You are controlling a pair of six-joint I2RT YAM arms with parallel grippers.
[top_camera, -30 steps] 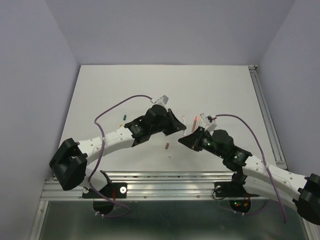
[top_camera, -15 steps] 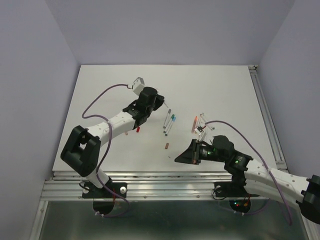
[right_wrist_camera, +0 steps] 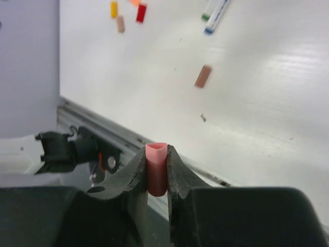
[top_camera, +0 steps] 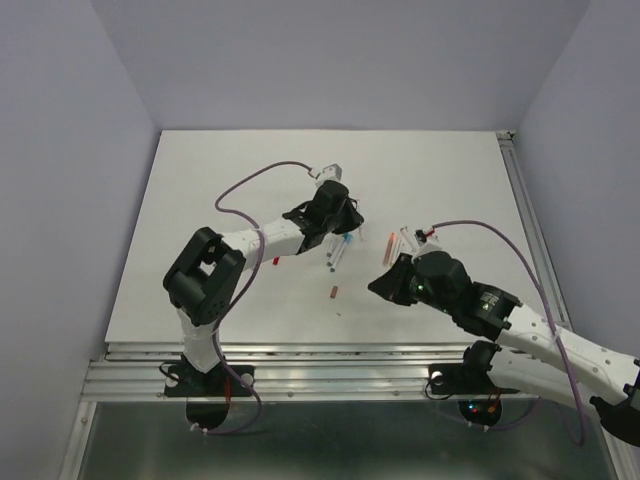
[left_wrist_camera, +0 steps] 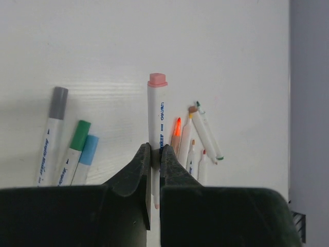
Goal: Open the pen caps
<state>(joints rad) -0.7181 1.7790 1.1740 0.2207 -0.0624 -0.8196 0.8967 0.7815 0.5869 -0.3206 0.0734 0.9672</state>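
Left wrist view: three capped pens [left_wrist_camera: 77, 146], grey, green and blue, lie on the tabletop [left_wrist_camera: 103, 41] at nine o'clock of the left fingers [left_wrist_camera: 146, 157]. Those are pinched narrow on a white pen [left_wrist_camera: 157, 113] whose pink end points to twelve, and uncapped pens [left_wrist_camera: 200, 139] cluster at three o'clock. Right wrist view: the right fingers [right_wrist_camera: 141, 162] clamp a pink cap [right_wrist_camera: 156, 175], with a brown cap [right_wrist_camera: 203, 76] lying loose at one o'clock.

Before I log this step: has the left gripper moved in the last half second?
Yes. The left gripper moved right and toward the near edge, closer to the small brown plastic cap lying still on the white table.
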